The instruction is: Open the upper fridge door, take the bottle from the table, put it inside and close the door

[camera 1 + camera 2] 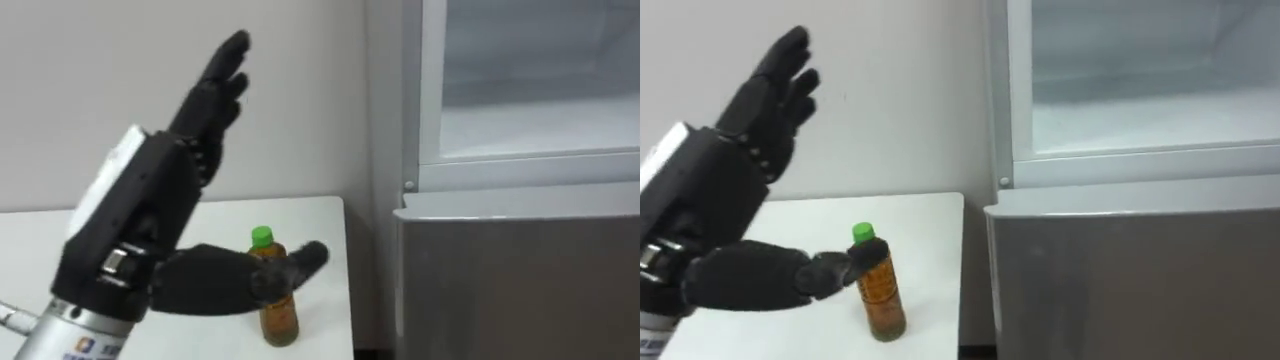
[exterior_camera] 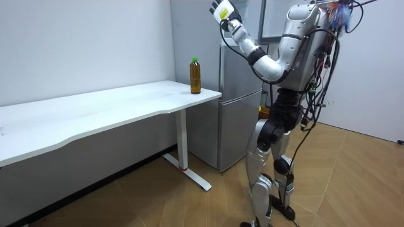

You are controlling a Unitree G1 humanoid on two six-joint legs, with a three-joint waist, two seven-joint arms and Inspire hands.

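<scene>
Bottle [image 1: 280, 318] upright on bench [image 1: 312, 222] corner, below left robot hand [image 1: 150, 200], partly behind thumb. Robot hand raised, spread, empty. Open upper fridge compartment [image 1: 540, 130] rightward.

Eye views close, downward; room view (far off) shares bottle [image 1: 280, 318]
</scene>
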